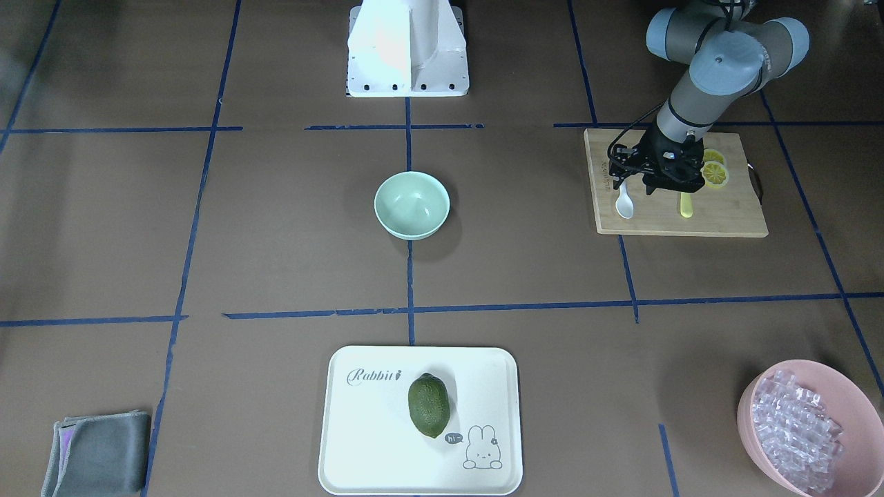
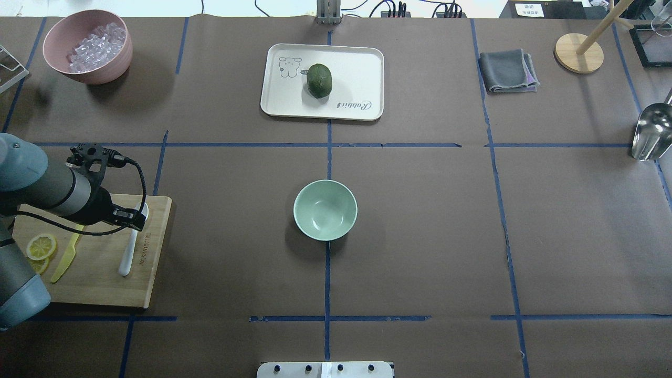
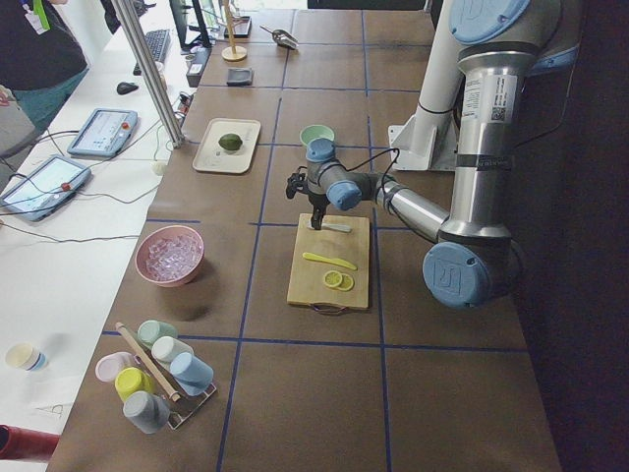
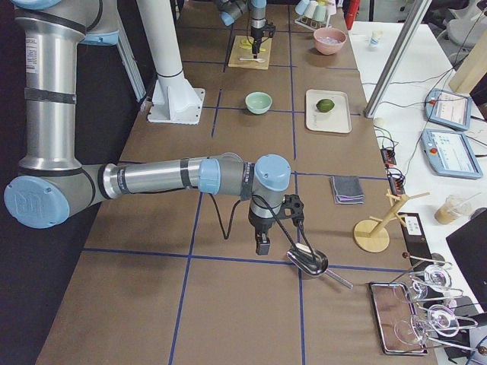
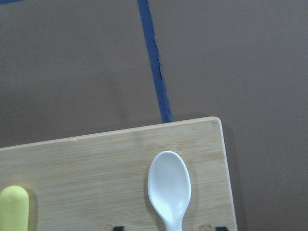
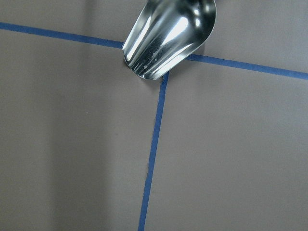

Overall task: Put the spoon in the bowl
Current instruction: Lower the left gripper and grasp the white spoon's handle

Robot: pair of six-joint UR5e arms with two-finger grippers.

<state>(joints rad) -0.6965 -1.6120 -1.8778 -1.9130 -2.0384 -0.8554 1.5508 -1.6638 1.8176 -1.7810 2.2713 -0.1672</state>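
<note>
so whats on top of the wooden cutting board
A white spoon, a yellow knife and lemon slices lie on the cutting board. The left gripper hangs over the spoon, jaws open either side, hiding part of its handle from overhead.

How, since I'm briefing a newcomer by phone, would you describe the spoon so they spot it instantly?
Find the wooden cutting board on the robot's left side of the table. On it lie lemon slices, a yellow plastic knife and the spoon. The spoon is the only white piece, slim-handled with an oval scoop, along the board's side nearest the table's middle.
</note>
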